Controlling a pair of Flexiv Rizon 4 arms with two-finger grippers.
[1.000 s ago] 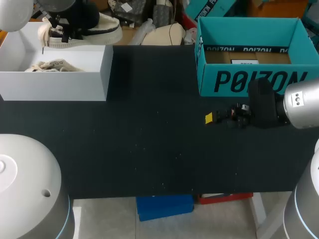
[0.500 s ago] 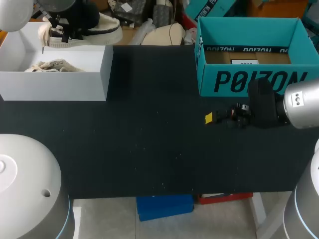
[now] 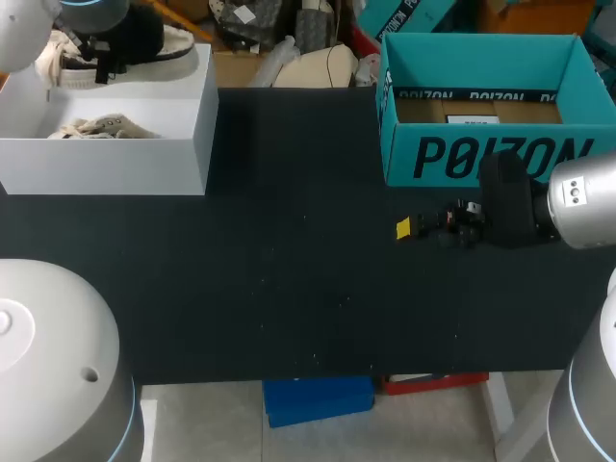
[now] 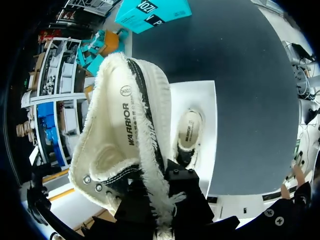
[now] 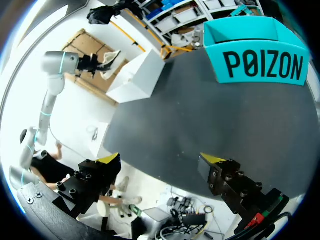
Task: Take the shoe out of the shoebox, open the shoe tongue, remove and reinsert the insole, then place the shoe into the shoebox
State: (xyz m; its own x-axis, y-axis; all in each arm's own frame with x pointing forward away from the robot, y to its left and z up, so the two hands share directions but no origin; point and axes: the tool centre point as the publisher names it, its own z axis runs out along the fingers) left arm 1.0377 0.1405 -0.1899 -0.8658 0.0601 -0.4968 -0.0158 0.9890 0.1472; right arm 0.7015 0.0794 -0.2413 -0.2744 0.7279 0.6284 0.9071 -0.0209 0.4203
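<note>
From overhead, the left claw (image 3: 108, 56) grips a cream shoe (image 3: 178, 43) in the air at the far left, over the far edge of the white shoebox (image 3: 106, 164). A second shoe (image 3: 96, 126) lies inside that box. The right claw (image 3: 423, 229) hangs over the dark table (image 3: 289, 289), just on the near side of the teal box (image 3: 481, 154) at the far right.

At the left wrist, the frayed shoe is clamped at its side, with the shoebox and second shoe below it.

At the right wrist, the right claw's yellow tips stand wide apart with nothing between them. The teal box is ahead, and the shoebox and the lifted shoe are far across the table.
</note>
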